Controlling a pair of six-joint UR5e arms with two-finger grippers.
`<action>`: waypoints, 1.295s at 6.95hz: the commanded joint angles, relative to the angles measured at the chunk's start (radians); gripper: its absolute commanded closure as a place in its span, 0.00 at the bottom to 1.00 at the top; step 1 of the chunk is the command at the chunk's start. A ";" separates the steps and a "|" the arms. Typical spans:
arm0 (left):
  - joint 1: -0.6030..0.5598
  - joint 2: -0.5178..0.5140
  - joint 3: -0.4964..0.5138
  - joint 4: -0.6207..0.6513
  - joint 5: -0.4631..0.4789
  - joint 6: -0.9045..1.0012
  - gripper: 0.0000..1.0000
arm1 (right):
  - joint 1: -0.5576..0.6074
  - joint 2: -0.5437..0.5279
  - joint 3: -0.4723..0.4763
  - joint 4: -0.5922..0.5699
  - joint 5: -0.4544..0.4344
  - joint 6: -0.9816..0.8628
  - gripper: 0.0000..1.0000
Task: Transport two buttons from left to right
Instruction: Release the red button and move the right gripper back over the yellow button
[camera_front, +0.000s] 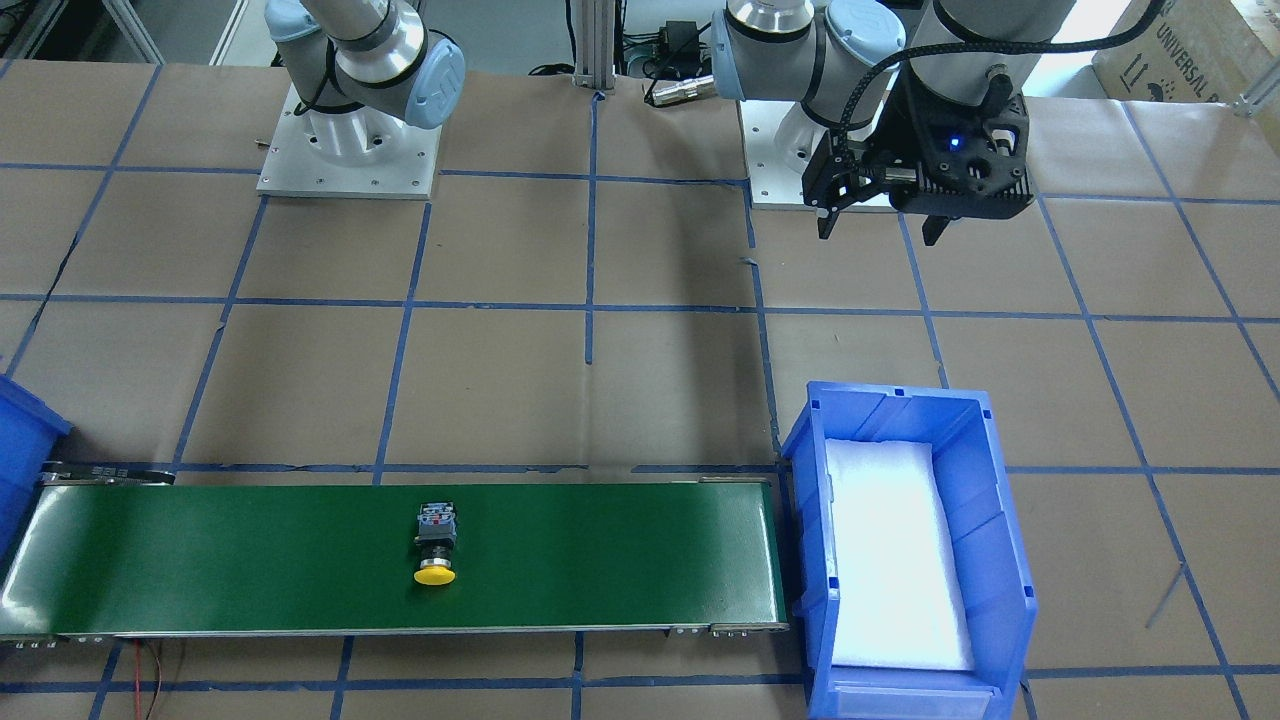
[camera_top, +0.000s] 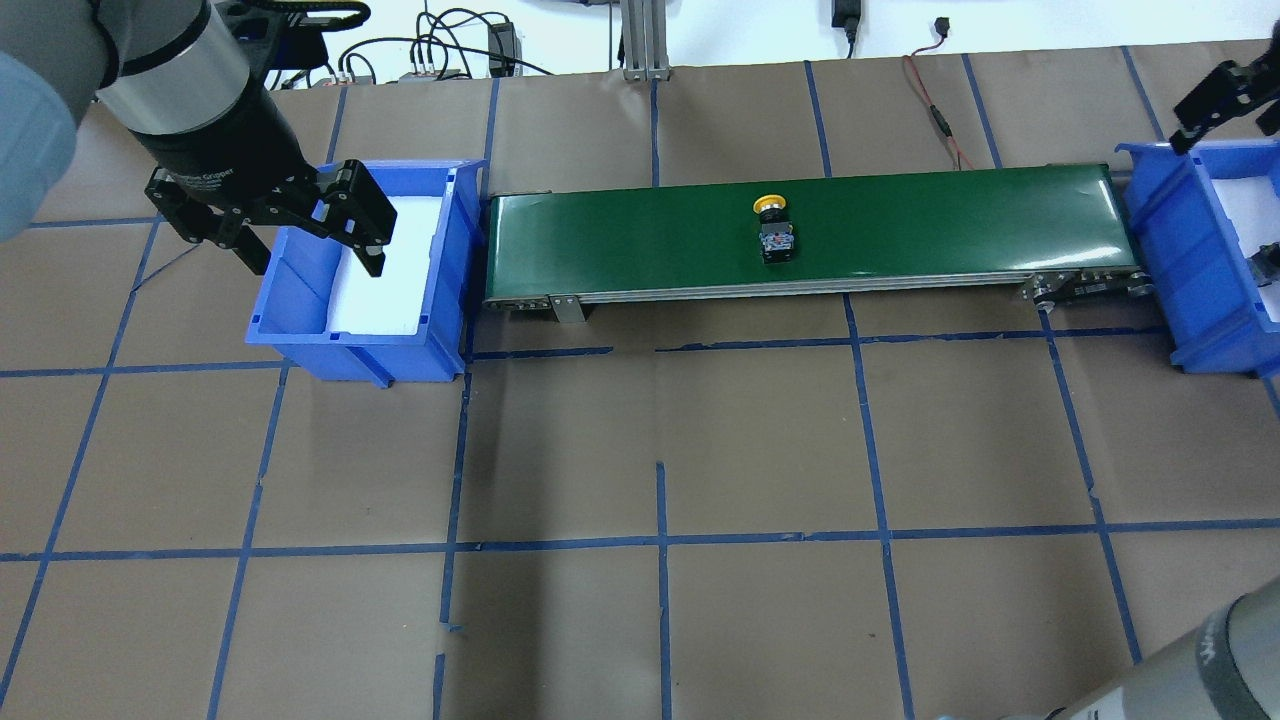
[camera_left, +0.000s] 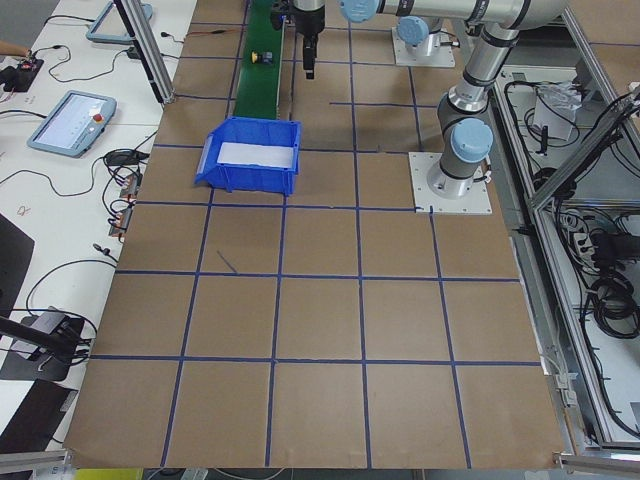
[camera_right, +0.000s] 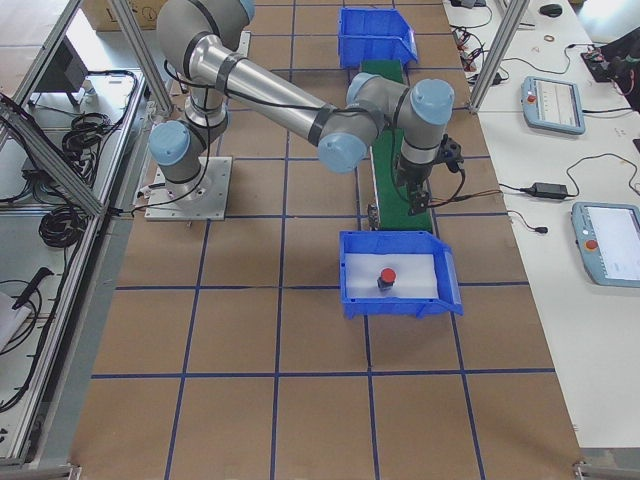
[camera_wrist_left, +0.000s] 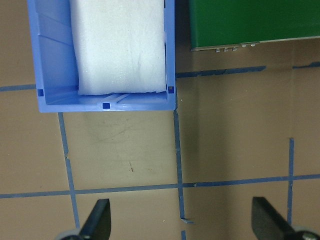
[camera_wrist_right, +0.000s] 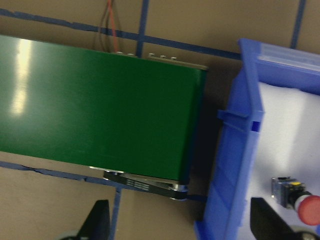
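The yellow-capped button (camera_front: 435, 545) lies on its side at the middle of the green conveyor belt (camera_front: 250, 560), and shows in the overhead view (camera_top: 774, 228) too. The red-capped button (camera_wrist_right: 295, 197) lies on white foam in the right blue bin (camera_wrist_right: 235, 165), also seen in the exterior right view (camera_right: 386, 280). My left gripper (camera_front: 880, 228) is open and empty, hanging above the table on the robot side of the left blue bin (camera_front: 800, 450). My right gripper (camera_wrist_right: 180, 225) is open and empty, above the belt's right end beside the right bin.
The left bin (camera_top: 360, 360) holds only white foam and stands at the belt's left end. The right bin (camera_top: 1160, 220) stands at the belt's right end. Both arm bases stand on the brown table with its blue tape grid. Cables lie behind the belt.
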 joint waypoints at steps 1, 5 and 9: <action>0.001 0.000 -0.001 0.000 0.000 0.000 0.00 | 0.193 -0.017 0.071 -0.004 -0.009 0.262 0.00; 0.003 0.000 -0.001 0.000 0.000 0.000 0.00 | 0.313 -0.042 0.120 -0.021 0.002 0.413 0.00; 0.004 0.000 0.000 0.000 0.002 0.000 0.00 | 0.409 -0.020 0.151 -0.127 0.000 0.556 0.00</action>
